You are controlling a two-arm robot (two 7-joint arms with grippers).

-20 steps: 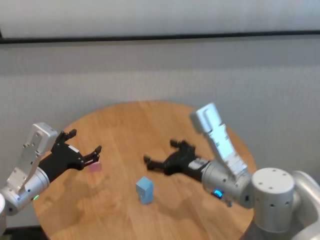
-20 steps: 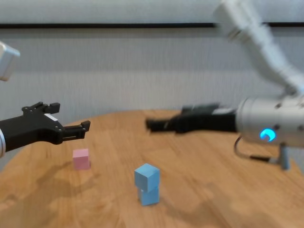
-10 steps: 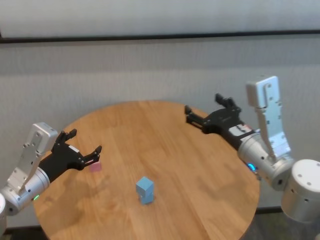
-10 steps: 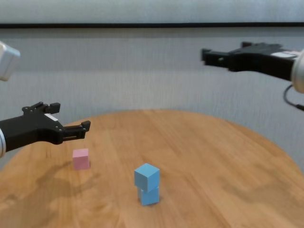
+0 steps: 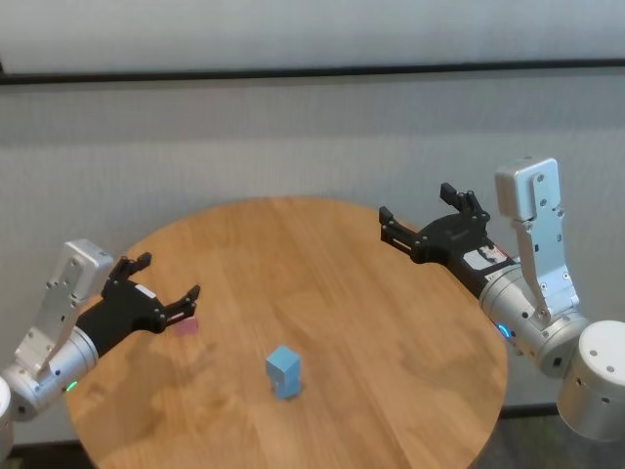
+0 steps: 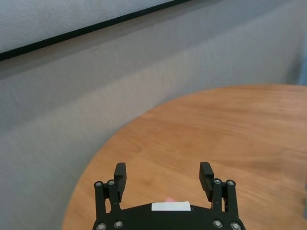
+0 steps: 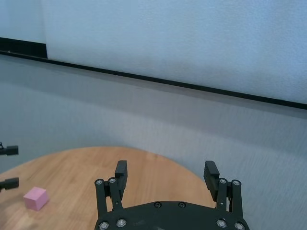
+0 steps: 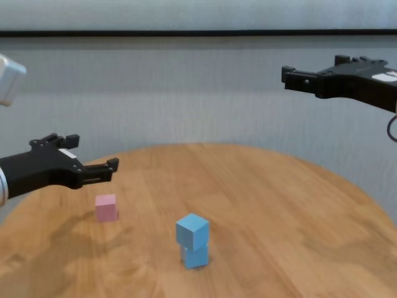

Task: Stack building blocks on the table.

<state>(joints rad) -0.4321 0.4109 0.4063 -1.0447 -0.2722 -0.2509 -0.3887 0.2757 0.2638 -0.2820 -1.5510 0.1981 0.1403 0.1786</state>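
Observation:
Two light blue cubes stand stacked, the upper one turned a little on the lower one, at the front middle of the round wooden table; the stack also shows in the head view. The pale pink cube lies alone to the left, also in the head view and the right wrist view. My left gripper is open and empty, hovering just above and beside the pink cube. My right gripper is open and empty, raised high over the table's right far edge.
A grey wall with a dark horizontal strip runs behind the table. The table's round edge falls off close under my right arm. Bare wood lies between the stack and the right side.
My right gripper has drawn back from near the blue stack, rising up and to the right, then settling slightly further right. The left gripper and all cubes have stayed still.

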